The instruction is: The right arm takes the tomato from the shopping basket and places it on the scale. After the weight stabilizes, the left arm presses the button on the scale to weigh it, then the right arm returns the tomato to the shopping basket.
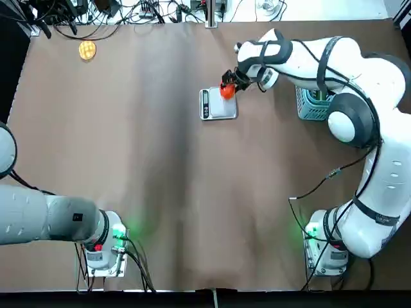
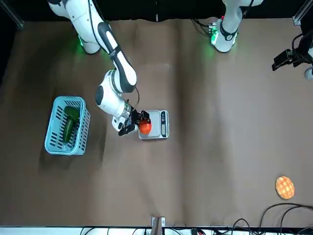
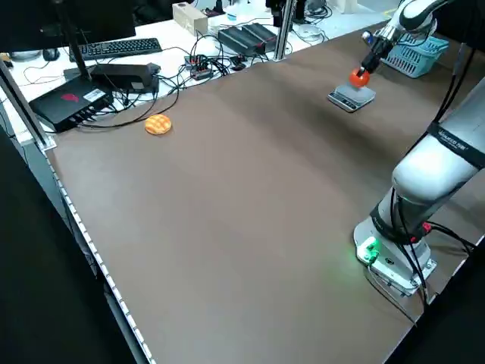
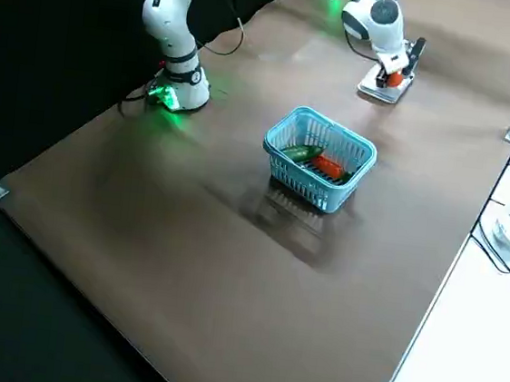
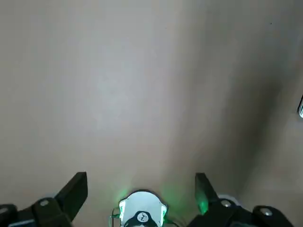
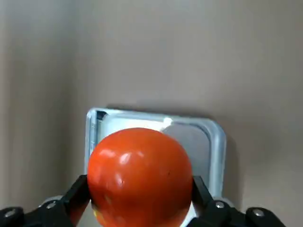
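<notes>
My right gripper (image 1: 228, 86) is shut on the tomato (image 1: 227, 91), a glossy orange-red ball, and holds it just over the scale (image 1: 218, 108) at the corner nearest the basket. In the right wrist view the tomato (image 6: 139, 177) fills the gap between the fingers, with the silver platform (image 6: 201, 137) behind it. The light-blue shopping basket (image 1: 313, 110) stands to the right of the scale, partly under the right arm. My left gripper (image 5: 142, 189) hangs open over bare table, far from the scale, near its own base.
A green vegetable (image 4: 300, 152) and a red item (image 4: 329, 167) lie in the basket (image 4: 314, 190). A flat yellow-orange round item (image 1: 87, 49) lies at the far left. Cables and electronics (image 3: 114, 76) line the far edge. The arm bases (image 1: 106, 253) stand at the near edge.
</notes>
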